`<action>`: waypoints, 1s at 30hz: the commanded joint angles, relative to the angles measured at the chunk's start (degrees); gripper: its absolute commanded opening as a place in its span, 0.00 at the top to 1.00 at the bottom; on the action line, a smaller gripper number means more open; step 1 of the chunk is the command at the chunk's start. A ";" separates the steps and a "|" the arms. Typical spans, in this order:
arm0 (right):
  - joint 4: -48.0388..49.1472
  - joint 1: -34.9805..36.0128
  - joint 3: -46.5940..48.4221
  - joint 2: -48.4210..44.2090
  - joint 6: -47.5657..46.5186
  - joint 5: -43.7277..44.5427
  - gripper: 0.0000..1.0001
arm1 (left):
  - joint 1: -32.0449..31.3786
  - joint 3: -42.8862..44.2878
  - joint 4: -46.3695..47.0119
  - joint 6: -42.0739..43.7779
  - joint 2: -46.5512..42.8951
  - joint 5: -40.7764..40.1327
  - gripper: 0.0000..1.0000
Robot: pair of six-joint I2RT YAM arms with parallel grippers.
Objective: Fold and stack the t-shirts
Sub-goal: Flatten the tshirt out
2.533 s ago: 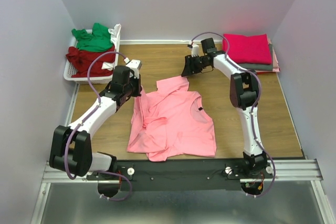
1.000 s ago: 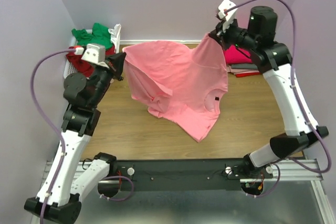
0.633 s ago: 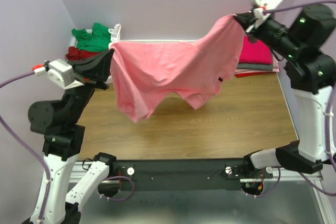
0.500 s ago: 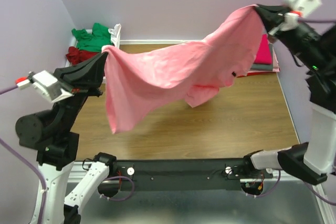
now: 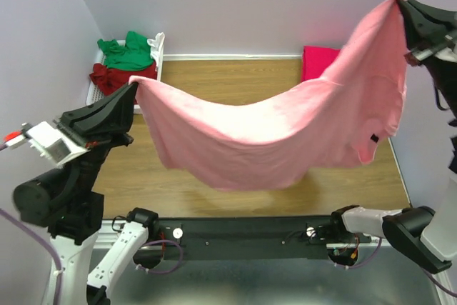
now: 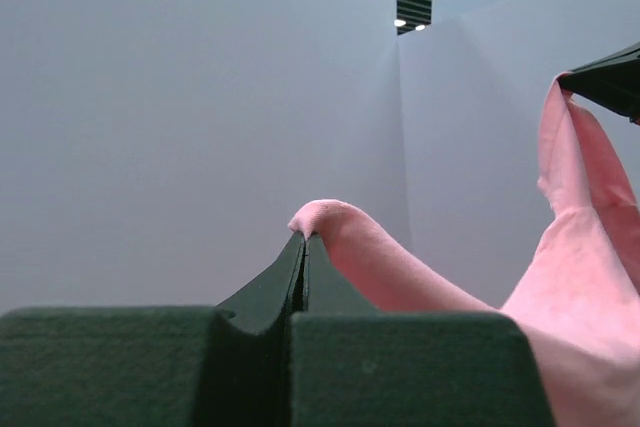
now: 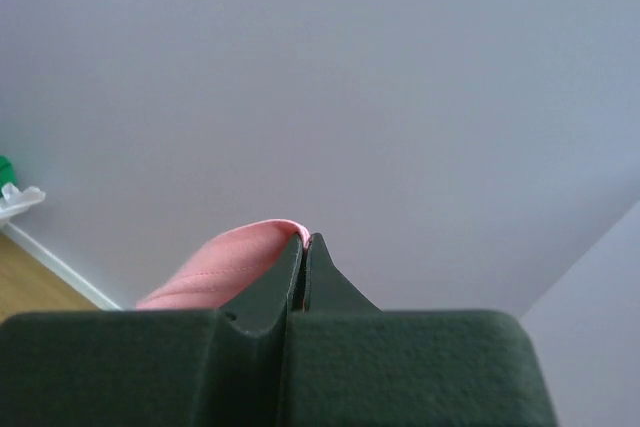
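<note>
My jaws are both clamped on the pink t-shirt (image 5: 285, 130). From above, my left gripper (image 5: 133, 88) and right gripper (image 5: 404, 1) hold it stretched, sagging above the table (image 5: 235, 76). Left wrist: fingertips (image 6: 278, 275) pinch a corner. Right wrist: likewise.

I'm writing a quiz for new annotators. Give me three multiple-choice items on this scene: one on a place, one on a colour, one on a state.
1. The basket stands: A. rear left; B. rear right; C. front centre.
2. The held shirt is: A. green; B. pink; C. grey.
3. That shirt is: A. lying flat; B. folded; C. hanging stretched.
Key: 1 A, it is in the far left corner. 2 B, the cloth is plainly pink. 3 C, the left gripper and right gripper, both shut, hold its ends aloft.
</note>
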 commanded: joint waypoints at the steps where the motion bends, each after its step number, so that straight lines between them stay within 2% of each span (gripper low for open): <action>1: 0.48 -0.40 -5.17 5.19 -1.00 7.02 1.00 | 0.26 -9.04 0.51 -2.19 -0.72 -7.88 1.00; 6: 4.07 -0.48 -18.25 8.89 -2.49 8.97 1.00 | 0.17 -22.21 0.69 -5.10 2.61 -16.16 1.00; 7: 7.39 -0.57 -25.50 9.15 -2.67 8.71 0.99 | 0.26 -23.89 0.69 -5.63 4.80 -18.09 1.00; 9: 11.10 -0.84 -32.14 10.82 -2.93 7.48 1.00 | 0.35 -27.34 1.04 -7.65 7.71 -21.00 1.00; 12: 15.76 -2.33 -39.27 17.21 -2.06 5.38 1.00 | 1.39 -31.55 1.22 -10.11 15.70 -24.86 1.00; 13: 19.60 -3.72 -40.85 18.98 -0.75 4.93 1.00 | 2.19 -32.60 1.83 -11.77 20.94 -25.74 1.00; 15: 24.18 -4.96 -45.06 22.85 -0.21 3.88 1.00 | 4.64 -32.88 3.14 -13.45 27.03 -24.88 1.00; 17: 28.76 -6.46 -45.44 30.05 1.11 3.35 1.00 | 9.21 -32.18 5.95 -15.56 36.92 -21.89 1.00; 19: 29.30 -6.99 -42.46 38.11 1.37 1.77 1.00 | 12.37 -28.50 6.14 -16.00 47.12 -21.45 1.00; 22: 29.57 -7.16 -37.19 46.47 2.68 1.68 1.00 | 13.79 -23.31 6.49 -15.13 57.16 -21.97 1.00; 30: 29.48 -7.17 -27.43 56.52 4.36 4.13 1.00 | 14.67 -12.14 5.44 -10.82 70.29 -19.51 1.00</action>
